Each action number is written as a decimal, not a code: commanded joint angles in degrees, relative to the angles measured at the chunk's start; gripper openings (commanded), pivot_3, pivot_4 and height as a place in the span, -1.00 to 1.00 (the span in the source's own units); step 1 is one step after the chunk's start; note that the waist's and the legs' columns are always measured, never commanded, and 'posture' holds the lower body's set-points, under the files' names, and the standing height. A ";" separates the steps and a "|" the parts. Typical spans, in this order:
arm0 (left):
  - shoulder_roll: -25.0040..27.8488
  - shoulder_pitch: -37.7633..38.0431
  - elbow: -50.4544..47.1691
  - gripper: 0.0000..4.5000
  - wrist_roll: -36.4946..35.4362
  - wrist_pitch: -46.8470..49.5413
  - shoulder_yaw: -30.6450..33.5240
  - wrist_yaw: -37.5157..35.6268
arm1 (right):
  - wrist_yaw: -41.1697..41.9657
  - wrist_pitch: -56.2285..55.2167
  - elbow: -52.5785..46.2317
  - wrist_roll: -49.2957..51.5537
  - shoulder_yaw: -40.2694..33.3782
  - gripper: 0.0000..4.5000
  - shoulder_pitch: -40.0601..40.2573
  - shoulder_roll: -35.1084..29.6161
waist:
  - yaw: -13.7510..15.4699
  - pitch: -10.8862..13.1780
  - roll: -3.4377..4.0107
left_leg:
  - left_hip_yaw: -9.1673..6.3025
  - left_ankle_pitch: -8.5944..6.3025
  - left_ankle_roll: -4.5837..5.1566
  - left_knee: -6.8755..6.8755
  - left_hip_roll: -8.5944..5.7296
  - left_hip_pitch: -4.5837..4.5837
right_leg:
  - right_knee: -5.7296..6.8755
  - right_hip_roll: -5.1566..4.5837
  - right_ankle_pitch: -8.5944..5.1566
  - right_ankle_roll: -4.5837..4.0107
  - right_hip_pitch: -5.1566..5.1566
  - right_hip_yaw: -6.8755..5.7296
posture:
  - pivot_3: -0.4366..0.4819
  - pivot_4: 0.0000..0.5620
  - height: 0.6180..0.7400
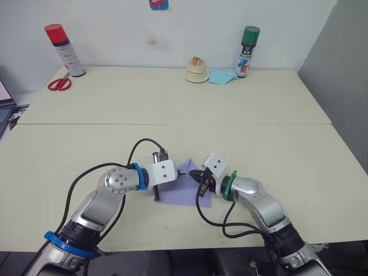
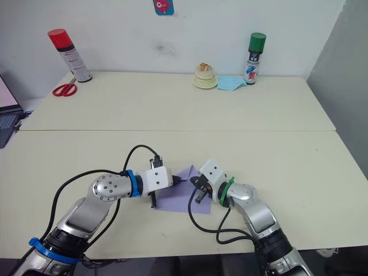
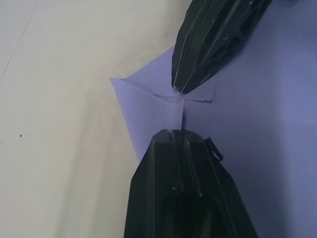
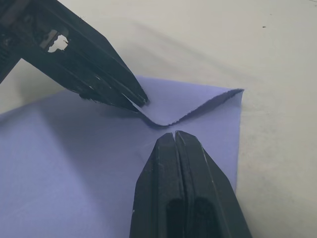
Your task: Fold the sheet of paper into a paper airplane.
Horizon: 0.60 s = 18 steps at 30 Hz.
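Observation:
The sheet of paper point(image 1: 183, 194) lies flat on the near table, lavender, with its far corner folded into a point point(image 3: 130, 91). My left gripper point(image 1: 180, 176) comes in from the left, shut, its tip point(image 3: 181, 131) pressing on the folded flap's edge. Facing it from the right, my right gripper point(image 1: 192, 173) is also shut, its tip point(image 4: 174, 134) resting on the paper by the curled flap edge point(image 4: 198, 109). The two tips nearly meet over the fold. Part of the sheet is hidden beneath both wrists.
At the far table edge stand a red spray can point(image 1: 64, 49) with red scissors point(image 1: 59, 84), a cream cake on a plate, a light-blue paper scrap point(image 1: 221, 76) and a green-capped spray can point(image 1: 248, 50). A laptop corner point(image 1: 4, 112) shows at left.

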 commanded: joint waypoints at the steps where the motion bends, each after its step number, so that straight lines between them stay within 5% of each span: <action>1: 0.71 -0.45 -0.41 -1.00 0.69 1.00 0.33 -0.16 | -0.29 1.18 0.39 -0.32 -0.04 -1.00 0.85 -0.48 | 0.00 0.00 0.00 | 0.00 0.00 0.00 0.00 0.00 0.00 | 0.00 0.00 0.00 0.00 0.00 0.00 | -0.05 -0.47 0.96; 18: 0.73 -0.19 -2.28 -1.00 0.89 4.19 0.12 0.39 | -0.31 0.79 0.91 -0.38 0.25 -1.00 0.81 -0.23 | -0.07 0.00 0.00 | 0.00 0.00 0.00 0.00 0.01 0.01 | 0.03 0.01 0.00 0.00 0.00 0.00 | -0.05 -0.47 0.96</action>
